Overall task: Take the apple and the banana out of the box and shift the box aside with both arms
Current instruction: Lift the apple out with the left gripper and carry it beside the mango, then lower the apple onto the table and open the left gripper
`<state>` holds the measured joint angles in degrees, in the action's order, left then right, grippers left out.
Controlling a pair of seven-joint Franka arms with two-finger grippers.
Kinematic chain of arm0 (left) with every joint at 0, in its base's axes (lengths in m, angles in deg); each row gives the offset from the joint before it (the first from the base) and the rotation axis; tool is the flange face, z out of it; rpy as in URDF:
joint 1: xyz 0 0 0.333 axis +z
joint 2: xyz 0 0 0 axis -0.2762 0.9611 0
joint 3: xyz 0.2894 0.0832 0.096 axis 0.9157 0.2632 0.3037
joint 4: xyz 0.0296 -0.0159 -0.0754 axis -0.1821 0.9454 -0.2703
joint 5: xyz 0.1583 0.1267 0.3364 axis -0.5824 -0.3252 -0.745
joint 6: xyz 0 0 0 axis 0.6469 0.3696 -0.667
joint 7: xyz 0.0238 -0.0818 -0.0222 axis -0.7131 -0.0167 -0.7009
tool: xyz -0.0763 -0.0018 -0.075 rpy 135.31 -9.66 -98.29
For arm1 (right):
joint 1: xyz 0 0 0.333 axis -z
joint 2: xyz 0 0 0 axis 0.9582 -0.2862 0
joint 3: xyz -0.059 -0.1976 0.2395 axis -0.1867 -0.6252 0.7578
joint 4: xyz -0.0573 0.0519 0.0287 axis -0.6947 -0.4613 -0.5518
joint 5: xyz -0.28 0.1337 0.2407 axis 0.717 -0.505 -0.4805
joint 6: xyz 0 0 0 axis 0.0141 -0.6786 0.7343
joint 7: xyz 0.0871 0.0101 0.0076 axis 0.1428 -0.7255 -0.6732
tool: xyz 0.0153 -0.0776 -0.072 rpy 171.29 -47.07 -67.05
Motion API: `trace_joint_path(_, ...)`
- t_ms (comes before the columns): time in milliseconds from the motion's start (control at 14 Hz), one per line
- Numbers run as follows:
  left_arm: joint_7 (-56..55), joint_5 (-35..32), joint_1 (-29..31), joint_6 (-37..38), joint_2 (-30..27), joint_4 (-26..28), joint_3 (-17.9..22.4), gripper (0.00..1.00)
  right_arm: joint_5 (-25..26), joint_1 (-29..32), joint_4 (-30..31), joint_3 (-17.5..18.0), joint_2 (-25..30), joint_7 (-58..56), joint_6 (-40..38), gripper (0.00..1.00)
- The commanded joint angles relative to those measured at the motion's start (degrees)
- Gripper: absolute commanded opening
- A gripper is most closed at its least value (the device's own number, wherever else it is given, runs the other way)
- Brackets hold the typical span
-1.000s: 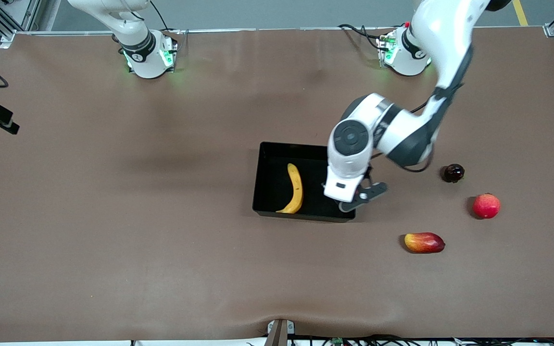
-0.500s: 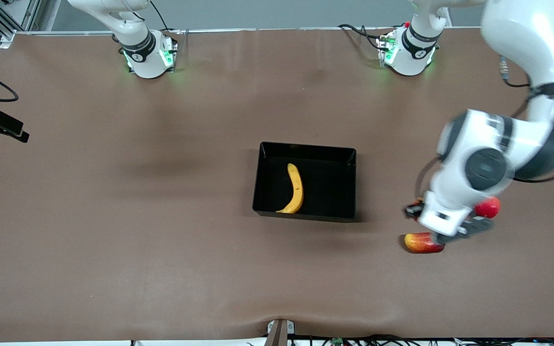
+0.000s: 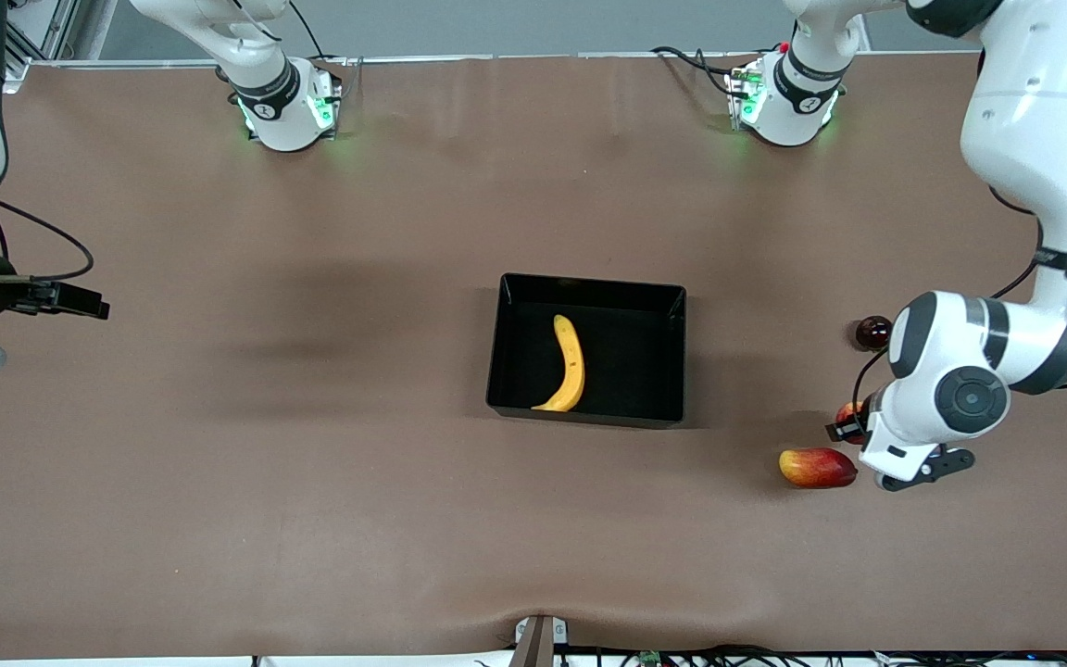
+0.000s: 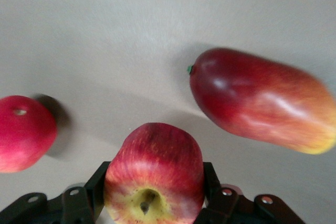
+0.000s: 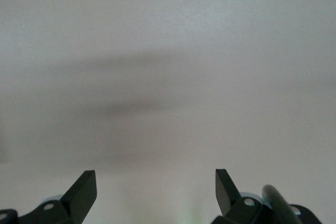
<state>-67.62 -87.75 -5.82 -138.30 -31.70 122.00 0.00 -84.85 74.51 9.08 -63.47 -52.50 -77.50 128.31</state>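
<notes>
The black box (image 3: 672,301) sits mid-table with the yellow banana (image 3: 571,363) lying inside it. My left gripper (image 3: 853,424) is low over the table toward the left arm's end, beside the mango, shut on the red apple (image 3: 847,413). In the left wrist view the apple (image 4: 154,174), red with a yellow base, sits between the two fingers (image 4: 97,184) of the gripper (image 4: 154,182). My right gripper (image 3: 89,306) hangs open and empty at the right arm's end. The right wrist view shows its fingers (image 5: 84,190) spread, midpoint (image 5: 156,182), over bare table.
The oval red-yellow mango (image 3: 817,467) lies just beside the held apple and fills one side of the left wrist view (image 4: 260,100). A plain red round fruit (image 4: 21,132) lies close by, hidden in the front view. A dark round fruit (image 3: 872,332) lies farther from the camera.
My left arm swung from over the box's corner out to the left arm's end and came down beside the mango. My right arm moved further into view at the table's edge.
</notes>
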Motion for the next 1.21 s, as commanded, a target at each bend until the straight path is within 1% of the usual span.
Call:
trace_joint_path(0, -0.4, -1.3, 0.0, -0.4, -1.7, 3.1, -0.8, 0.00, 1.1, 0.8, -1.2, 0.5, -1.1, 1.1, 1.9, 1.00)
trace_joint_path(286, -0.8, -1.1, 0.4, -0.4, -2.7, 7.2, -1.2, 0.00, 0.4, 4.0, -1.1, 0.5, -6.2, 0.4, 11.8, 1.00)
trace_joint_path(429, -0.8, -0.9, 0.7, -0.4, -2.7, 8.2, -1.2, 0.00, -0.1, 4.7, -1.1, 0.6, -7.3, 0.4, 13.6, 1.00)
trace_joint_path(500, -0.8, -0.4, 0.9, -0.4, -2.7, 8.1, -1.3, 0.17, -0.2, 5.4, -1.1, 0.6, -7.3, 0.5, 13.6, 1.00)
trace_joint_path(571, -0.8, -0.4, 0.9, -0.4, -2.8, 8.0, -1.4, 0.71, -0.2, 5.4, -1.0, 0.6, -7.3, 0.6, 13.5, 1.00)
trace_joint_path(643, -0.7, -0.4, 0.9, -0.3, -3.3, 8.0, -1.5, 1.00, -0.2, 5.4, -0.9, 0.6, -7.3, 0.8, 13.5, 1.00)
trace_joint_path(786, -0.6, -0.3, 0.8, 0.2, -5.4, 7.8, -2.8, 1.00, -0.3, 5.5, -0.9, 0.6, -7.3, 0.7, 13.6, 1.00)
trace_joint_path(857, -0.8, -0.2, 0.8, 1.1, -7.4, 7.5, -4.1, 1.00, -0.7, 5.5, -0.9, 0.6, -7.3, 0.7, 13.6, 1.00)
trace_joint_path(1000, -0.8, 0.5, 0.6, 4.5, -11.9, 7.3, -6.8, 1.00, -3.7, 6.4, -1.0, 0.6, -7.2, 0.8, 13.6, 1.00)
trace_joint_path(1143, -0.9, 2.7, 0.6, 6.2, -15.0, 7.0, -10.5, 1.00, -4.3, 6.5, -0.9, 0.6, -7.2, 0.8, 13.4, 1.00)
